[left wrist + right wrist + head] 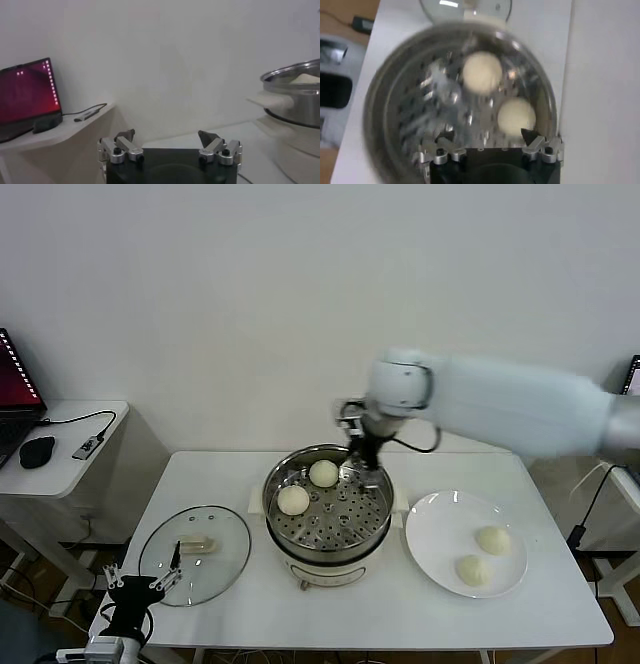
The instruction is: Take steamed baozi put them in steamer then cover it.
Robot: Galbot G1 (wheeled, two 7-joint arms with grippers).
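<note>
- Glass cover (195, 555) lies flat on the table's left, off the steamer, handle up; the left gripper (137, 588) is parked well above the table at the near-left corner, jaws wide and empty.
- Steel steamer (327, 506) sits mid-table with two baozi on its tray: one (293, 499) at the left, one (323, 473) at the back.
- Right gripper (362, 452) hovers over the back rim, jaws spread wide, holding nothing.
- Best move, I'd say: lift straight up clear of the rim before swinging right.
- Plate (437, 536) on the right holds two more baozi (492, 540) (472, 570); squeeze gently, they look soft.
</note>
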